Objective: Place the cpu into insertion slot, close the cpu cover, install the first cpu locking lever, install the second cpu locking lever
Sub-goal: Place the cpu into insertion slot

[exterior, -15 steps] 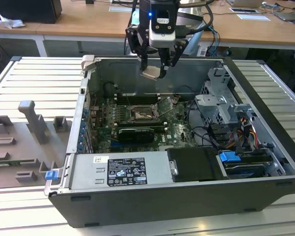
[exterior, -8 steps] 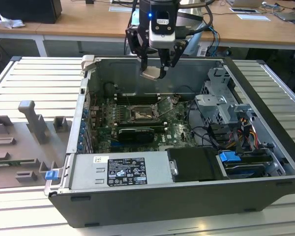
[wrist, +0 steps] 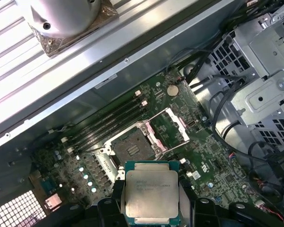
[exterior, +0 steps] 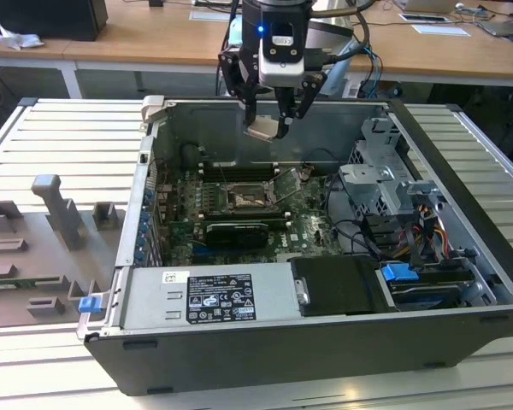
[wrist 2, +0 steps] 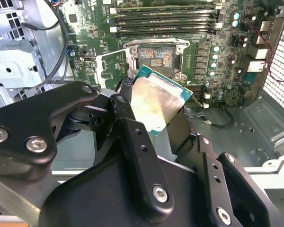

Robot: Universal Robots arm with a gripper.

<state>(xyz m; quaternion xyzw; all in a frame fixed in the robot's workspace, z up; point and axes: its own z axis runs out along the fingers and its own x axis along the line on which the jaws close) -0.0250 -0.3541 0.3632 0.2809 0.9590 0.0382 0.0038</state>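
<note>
Cpu (exterior: 262,131) is a thin square chip with a dull silver-beige metal top and a narrow green rim, and the tool (exterior: 268,125) has it clenched by two opposite edges between black fingers (wrist 2: 132,135). It hangs above the open computer case (exterior: 325,350), over the rear part of the green motherboard (exterior: 312,224), higher than the insertion slot (exterior: 244,198) and apart from it.

In the first wrist view the cpu (wrist: 151,194) shows its metal face, with faint print, to the camera. In the second wrist view it (wrist 2: 156,101) sits tilted, one corner toward the insertion slot (wrist 2: 156,59). Its sides are equal, so it has no long axis. In the exterior view it slopes rather than lying level.

The insertion slot (wrist: 130,149) is a dark square field in a bright metal frame. The cpu cover (wrist: 173,130), a thin silver frame with a cut-out centre, stands raised on the side toward the exterior view's right (exterior: 288,184).

Long black memory slots (exterior: 239,171) run just behind the socket, below the held chip. On the exterior view's right a perforated grey drive cage (exterior: 380,184) stands with dark cables (exterior: 359,235) looping beside it. A boxy power supply (exterior: 209,295) fills the near edge. The case rests on a ribbed metal surface (exterior: 51,145).
</note>
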